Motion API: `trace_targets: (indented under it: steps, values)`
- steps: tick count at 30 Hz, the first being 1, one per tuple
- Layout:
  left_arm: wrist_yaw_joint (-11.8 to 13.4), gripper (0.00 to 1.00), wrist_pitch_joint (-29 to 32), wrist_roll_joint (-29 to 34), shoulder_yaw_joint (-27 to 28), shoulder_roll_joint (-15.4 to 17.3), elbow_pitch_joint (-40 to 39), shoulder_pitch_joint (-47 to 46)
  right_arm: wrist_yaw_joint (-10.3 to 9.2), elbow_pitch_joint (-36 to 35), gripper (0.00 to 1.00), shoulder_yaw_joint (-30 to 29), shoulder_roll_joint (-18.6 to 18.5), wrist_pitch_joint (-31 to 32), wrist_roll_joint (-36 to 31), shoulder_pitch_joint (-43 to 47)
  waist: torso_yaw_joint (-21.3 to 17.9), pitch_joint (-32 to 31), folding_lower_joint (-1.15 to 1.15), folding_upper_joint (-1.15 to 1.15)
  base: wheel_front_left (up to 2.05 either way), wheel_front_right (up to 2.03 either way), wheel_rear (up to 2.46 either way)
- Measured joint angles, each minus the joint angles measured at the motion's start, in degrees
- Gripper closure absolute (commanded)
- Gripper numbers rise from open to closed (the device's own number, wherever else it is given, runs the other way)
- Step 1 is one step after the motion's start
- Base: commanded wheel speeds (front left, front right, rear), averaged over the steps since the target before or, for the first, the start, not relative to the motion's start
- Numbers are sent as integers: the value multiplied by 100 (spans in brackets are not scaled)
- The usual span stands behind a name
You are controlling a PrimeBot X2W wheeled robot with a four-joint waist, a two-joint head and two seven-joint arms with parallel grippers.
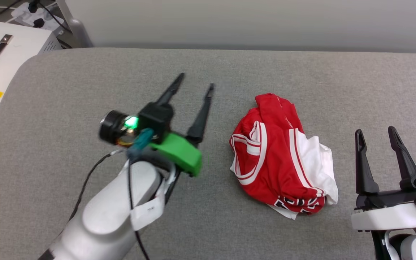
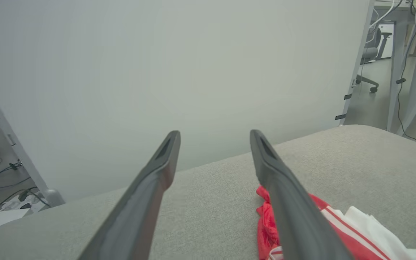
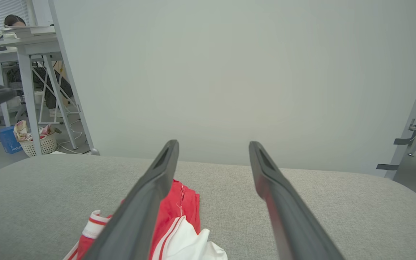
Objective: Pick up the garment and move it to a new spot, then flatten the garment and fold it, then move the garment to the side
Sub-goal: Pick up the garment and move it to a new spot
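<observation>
Right gripper (image 1: 375, 130) is waiting at the near edge of the grey padded table (image 1: 85, 83), its jaws standing wide and holding nothing, with the garment (image 1: 280, 155) lying just to its left. Left gripper (image 1: 196, 80) is hanging above the padding a little farther out. It is likewise spread wide and empty, its tips pointing away from the robot and the garment sitting off to its right, clear of both fingers.

Between the two grippers the red jersey is resting in a loose, crumpled heap. A white sleeve and striped trim are bunching on top, and black lettering is peeking from the near fold. From that shape, the flattening and folding look not yet begun; whether this is already the new spot cannot be told. With both pairs of jaws free and flanking the heap, each arm appears placed to take one side and draw the cloth flat.

Beyond the fingertips a plain pale partition (image 1: 251, 21) is closing off the table's far edge, and a white equipment box (image 1: 5, 47) is sitting off the table, past the left gripper to its far left.
</observation>
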Motion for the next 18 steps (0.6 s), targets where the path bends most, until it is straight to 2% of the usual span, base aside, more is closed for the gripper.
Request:
trace_targets:
  steps: [3, 8, 13, 18]
  values:
    - [255, 0, 0, 326, 880, 160, -414, 815, 0, -12, 0, -8, 2, 0, -1, 81, 43, -109, 0, 0, 0, 0, 0]
    - [291, 0, 0, 697, 1894, 114, -868, 1860, 0, 10, 0, 37, 4, 0, 8, 153, 53, -246, 0, 0, 0, 0, 0]
    - [15, 0, 0, 1089, 2582, -145, -1020, 2758, 0, 93, 0, 40, 5, 0, 43, 281, 49, -392, 0, 0, 0, 0, 0]
    - [-299, 0, 0, 1484, 3038, -409, -1048, 3247, 0, 230, 0, -29, 5, 0, 191, 402, 46, -510, 0, 0, 0, 0, 0]
